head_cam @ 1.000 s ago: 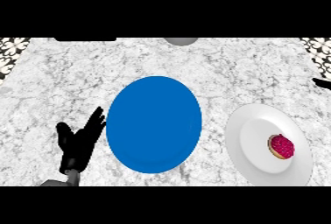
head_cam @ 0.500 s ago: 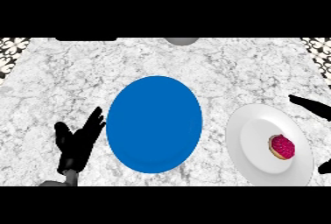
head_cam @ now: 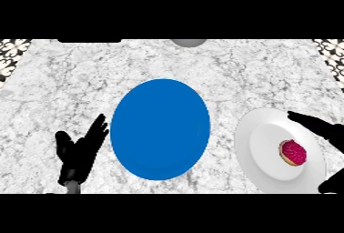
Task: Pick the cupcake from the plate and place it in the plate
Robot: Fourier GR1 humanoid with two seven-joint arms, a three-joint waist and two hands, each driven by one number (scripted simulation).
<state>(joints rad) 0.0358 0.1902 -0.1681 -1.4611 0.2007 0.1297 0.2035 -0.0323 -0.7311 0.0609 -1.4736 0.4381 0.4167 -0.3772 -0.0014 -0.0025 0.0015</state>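
Your right hand (head_cam: 317, 126) has moved over the round white plate (head_cam: 259, 145) at the marble tabletop's (head_cam: 222, 63) right edge, open and empty, so the pink-topped cupcake (head_cam: 293, 152) on it awaits grasping.

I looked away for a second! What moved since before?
The right hand slid in from the right edge, over the white plate toward the cupcake; it holds nothing yet. The left hand, blue plate, white plate and cupcake stayed put.
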